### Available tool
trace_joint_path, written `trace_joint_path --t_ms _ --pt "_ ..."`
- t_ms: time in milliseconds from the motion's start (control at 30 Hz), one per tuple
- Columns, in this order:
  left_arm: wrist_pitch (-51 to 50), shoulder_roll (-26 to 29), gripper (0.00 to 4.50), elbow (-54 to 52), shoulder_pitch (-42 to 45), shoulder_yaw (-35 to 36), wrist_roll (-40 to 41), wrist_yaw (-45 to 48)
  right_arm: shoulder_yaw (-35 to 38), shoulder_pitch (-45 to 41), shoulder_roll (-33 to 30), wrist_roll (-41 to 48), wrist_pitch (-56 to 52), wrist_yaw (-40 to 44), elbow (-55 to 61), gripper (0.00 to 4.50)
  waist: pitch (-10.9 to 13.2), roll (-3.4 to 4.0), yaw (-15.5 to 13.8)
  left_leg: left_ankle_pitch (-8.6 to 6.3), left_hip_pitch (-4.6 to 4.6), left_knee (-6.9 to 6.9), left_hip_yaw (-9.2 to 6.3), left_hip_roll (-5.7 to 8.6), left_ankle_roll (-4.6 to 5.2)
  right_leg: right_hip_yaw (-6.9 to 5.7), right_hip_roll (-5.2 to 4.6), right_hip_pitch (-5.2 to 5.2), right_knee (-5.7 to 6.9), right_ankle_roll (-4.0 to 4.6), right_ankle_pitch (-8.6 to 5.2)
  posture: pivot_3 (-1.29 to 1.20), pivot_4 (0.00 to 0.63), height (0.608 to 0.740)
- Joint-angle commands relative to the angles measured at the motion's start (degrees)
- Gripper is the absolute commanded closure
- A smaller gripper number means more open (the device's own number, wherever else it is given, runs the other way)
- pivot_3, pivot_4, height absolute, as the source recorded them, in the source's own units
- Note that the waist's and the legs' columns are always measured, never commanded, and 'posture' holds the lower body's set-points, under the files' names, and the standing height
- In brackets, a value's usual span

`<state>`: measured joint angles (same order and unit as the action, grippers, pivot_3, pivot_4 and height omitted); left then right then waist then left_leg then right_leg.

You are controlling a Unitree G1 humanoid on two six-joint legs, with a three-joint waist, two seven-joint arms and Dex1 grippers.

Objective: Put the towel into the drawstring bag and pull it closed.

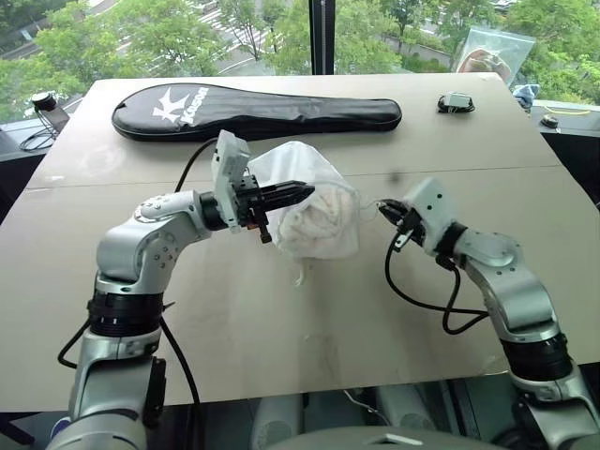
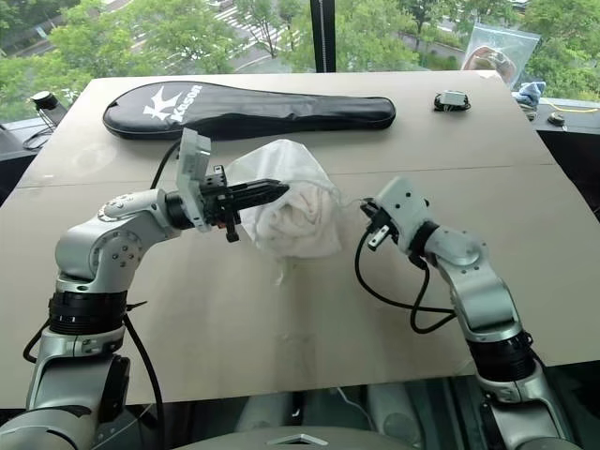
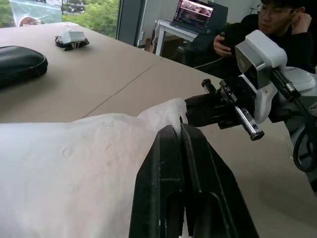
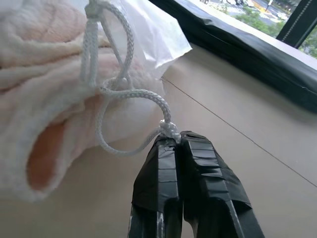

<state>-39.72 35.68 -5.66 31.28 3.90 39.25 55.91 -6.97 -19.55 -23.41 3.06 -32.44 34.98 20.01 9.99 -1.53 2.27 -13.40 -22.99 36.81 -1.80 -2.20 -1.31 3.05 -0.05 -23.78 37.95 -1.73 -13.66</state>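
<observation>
Towel [image 1: 314,225] sits bundled inside the bag [image 1: 309,202], held just above mid-table, at six o'clock from the racket cover [image 1: 253,112]. Left gripper [image 1: 305,192] is clamped shut on the bag's fabric, likely as an anchor. At three o'clock, right gripper [image 4: 174,136] is pinched shut on the cord [image 4: 126,94] knot, placed to draw the mouth closed.

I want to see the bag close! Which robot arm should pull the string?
The right. Its gripper already pinches the knotted cord, while the left gripper holds the drawstring bag with the towel inside.
</observation>
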Motion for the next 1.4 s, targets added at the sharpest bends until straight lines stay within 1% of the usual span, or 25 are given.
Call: trace_joint_path --t_ms 33,167,267,367,400,433,467,500,633,700,867,1000,1167,1400 --pt "2.3 -0.4 4.5 -1.4 -0.3 0.3 -1.1 -0.1 -0.8 1.4 -2.6 0.2 0.2 1.4 2.6 4.47 0.0 0.0 0.0 0.0 0.0 0.0 0.0 0.0 0.0 0.0 0.0 0.0 0.0 0.0 0.0 0.0 0.15 0.74" --pt "5.0 0.2 4.5 -2.8 -2.0 -1.7 -4.1 0.9 -1.8 4.3 -5.8 0.1 -0.1 2.6 3.5 4.47 0.0 0.0 0.1 0.0 0.01 0.0 0.0 0.0 0.0 0.01 0.01 0.0 0.01 0.0 0.0 0.0 0.15 0.74" --pt "7.0 -0.1 4.5 -3.8 -3.3 -3.1 -6.1 0.7 -1.3 6.7 -6.9 1.2 -1.2 2.9 5.1 4.47 0.0 0.0 0.0 0.0 0.01 0.0 0.0 0.0 0.0 0.01 0.0 0.0 0.0 0.0 0.0 0.0 0.15 0.74" --pt "10.1 -0.5 4.5 -4.4 -4.0 -5.0 -8.9 0.8 -1.0 7.6 -7.1 2.8 -2.5 3.4 5.8 4.47 0.0 0.0 -0.1 0.0 0.01 0.01 -0.01 0.0 0.0 0.0 0.01 0.01 0.01 -0.01 -0.01 0.0 0.15 0.74" --pt "10.8 -0.7 4.5 -4.5 -4.0 -5.6 -9.5 0.8 -0.3 7.7 -6.2 4.1 -2.4 3.2 6.0 4.47 0.0 0.0 -0.1 0.0 0.02 0.02 0.0 0.0 0.0 0.01 0.01 0.03 0.01 -0.02 -0.02 0.0 0.15 0.74" --pt "11.3 -1.1 4.5 -4.7 -3.9 -6.1 -10.0 0.7 0.6 7.7 -5.1 6.0 -3.0 3.1 6.3 4.18 0.0 0.0 -0.1 0.0 0.02 0.04 0.0 0.0 0.0 0.01 0.01 0.03 0.01 -0.03 -0.02 0.0 0.15 0.74" --pt "12.0 -1.3 4.5 -4.9 -3.7 -6.7 -10.6 0.8 0.0 8.3 -5.6 6.7 -2.7 4.1 6.7 3.99 0.0 0.0 0.0 0.0 0.02 0.05 0.0 0.0 0.0 0.01 0.01 0.03 0.01 -0.04 -0.02 0.0 0.15 0.74" --pt "12.6 -1.4 4.5 -5.2 -3.4 -7.2 -11.2 1.1 -0.4 8.9 -5.9 7.0 -2.7 4.7 7.1 3.71 0.0 0.0 -0.1 0.0 0.03 0.05 -0.01 0.0 0.0 0.01 0.01 0.04 0.01 -0.04 -0.02 0.0 0.15 0.74" --pt "14.0 -1.5 4.5 -5.3 -3.1 -8.0 -12.1 1.6 -0.1 10.0 -5.2 8.6 -4.3 3.8 8.0 2.17 0.0 0.0 -0.1 0.0 0.02 0.05 -0.02 0.0 0.0 -0.01 0.01 0.06 0.0 -0.06 -0.04 0.0 0.15 0.74" --pt "14.5 -1.4 4.5 -5.2 -3.1 -8.2 -12.5 1.9 0.5 9.7 -4.0 9.6 -5.2 2.6 8.1 2.17 0.0 0.0 -0.1 0.0 0.02 0.07 -0.02 0.0 0.0 -0.01 0.01 0.06 0.01 -0.1 -0.06 0.0 0.15 0.74" --pt "14.1 -1.5 4.5 -7.3 -3.9 -8.5 -12.6 1.4 -0.3 5.5 0.5 9.5 -6.8 -1.6 3.5 2.17 0.0 0.0 0.1 0.0 0.04 0.08 -0.03 -0.01 0.0 0.0 0.03 0.06 0.04 -0.15 -0.09 0.0 0.15 0.74" --pt "13.5 -1.6 4.5 -8.7 -4.4 -8.6 -12.7 0.8 -1.2 2.7 1.9 8.4 -6.6 -3.0 -0.3 2.17 0.0 0.0 -0.1 0.0 0.02 0.11 -0.02 -0.01 0.0 0.0 0.02 0.06 0.03 -0.11 -0.07 0.0 0.15 0.74" --pt "12.1 -1.3 4.5 -11.6 -5.4 -7.9 -12.1 -0.5 -1.3 1.3 1.5 7.7 -6.6 -3.6 -2.3 2.17 0.0 0.0 -0.1 0.0 0.01 0.11 -0.02 -0.01 0.0 0.0 0.02 0.06 0.02 -0.1 -0.06 0.0 0.15 0.74" --pt "7.8 -0.4 4.5 -16.4 -5.7 -6.8 -10.2 -3.2 0.6 3.5 -2.2 9.8 -8.9 -2.0 3.6 2.17 0.0 0.0 -0.1 0.0 0.01 0.11 -0.03 -0.01 0.0 -0.01 0.02 0.06 0.02 -0.11 -0.06 0.0 0.15 0.74"
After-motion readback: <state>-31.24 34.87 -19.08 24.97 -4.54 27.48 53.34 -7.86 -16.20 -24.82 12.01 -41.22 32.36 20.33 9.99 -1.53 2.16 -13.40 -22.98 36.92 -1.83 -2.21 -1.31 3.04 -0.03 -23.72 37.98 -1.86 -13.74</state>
